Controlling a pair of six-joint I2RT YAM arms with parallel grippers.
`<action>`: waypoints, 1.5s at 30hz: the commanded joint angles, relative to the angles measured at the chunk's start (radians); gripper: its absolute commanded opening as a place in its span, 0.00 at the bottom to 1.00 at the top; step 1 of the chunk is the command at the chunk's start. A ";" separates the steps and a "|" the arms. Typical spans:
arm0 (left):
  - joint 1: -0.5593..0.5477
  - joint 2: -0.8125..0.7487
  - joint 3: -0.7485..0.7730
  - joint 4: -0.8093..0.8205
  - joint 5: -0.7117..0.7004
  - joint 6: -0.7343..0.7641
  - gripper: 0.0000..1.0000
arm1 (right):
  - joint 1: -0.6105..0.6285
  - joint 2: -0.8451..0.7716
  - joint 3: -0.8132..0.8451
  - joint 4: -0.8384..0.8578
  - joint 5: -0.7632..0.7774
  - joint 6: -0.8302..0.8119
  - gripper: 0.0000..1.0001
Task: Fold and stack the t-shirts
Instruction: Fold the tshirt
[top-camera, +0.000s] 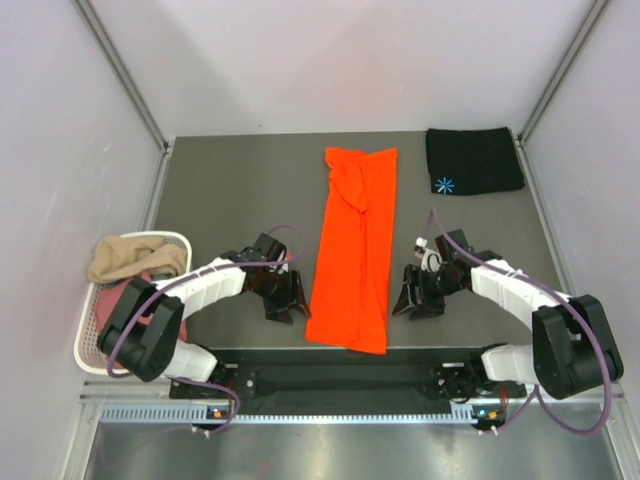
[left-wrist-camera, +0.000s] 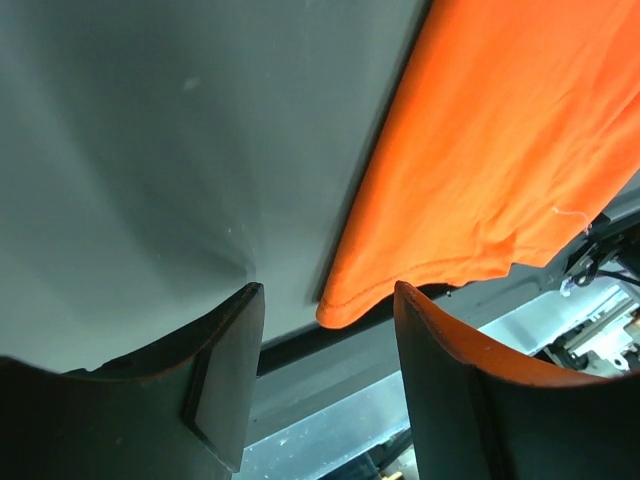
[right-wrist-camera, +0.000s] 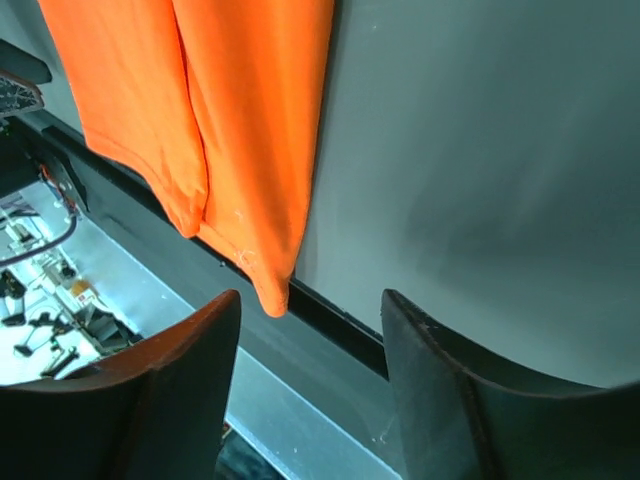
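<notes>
The bright orange t-shirt (top-camera: 353, 250) lies folded into a long narrow strip down the middle of the table, its near end hanging over the front edge. It shows in the left wrist view (left-wrist-camera: 490, 150) and in the right wrist view (right-wrist-camera: 215, 120). A black t-shirt (top-camera: 473, 160) with a light-blue starburst lies folded at the back right. My left gripper (top-camera: 283, 300) is open and empty just left of the strip's near end. My right gripper (top-camera: 413, 298) is open and empty just right of it. Tan and pink shirts (top-camera: 135, 258) lie in the basket.
A white slotted basket (top-camera: 95, 325) stands at the table's left edge beside the left arm. The table's front edge (left-wrist-camera: 300, 345) runs just below both grippers. Grey walls enclose the table on three sides.
</notes>
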 joint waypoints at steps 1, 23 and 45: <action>-0.013 -0.053 -0.032 0.082 0.026 -0.053 0.59 | 0.029 -0.030 -0.028 0.062 -0.056 0.018 0.57; -0.105 0.003 -0.056 0.057 0.019 -0.126 0.52 | 0.208 -0.099 -0.189 0.221 -0.059 0.211 0.51; -0.112 0.051 -0.049 0.071 0.022 -0.108 0.33 | 0.315 -0.017 -0.132 0.239 0.027 0.231 0.42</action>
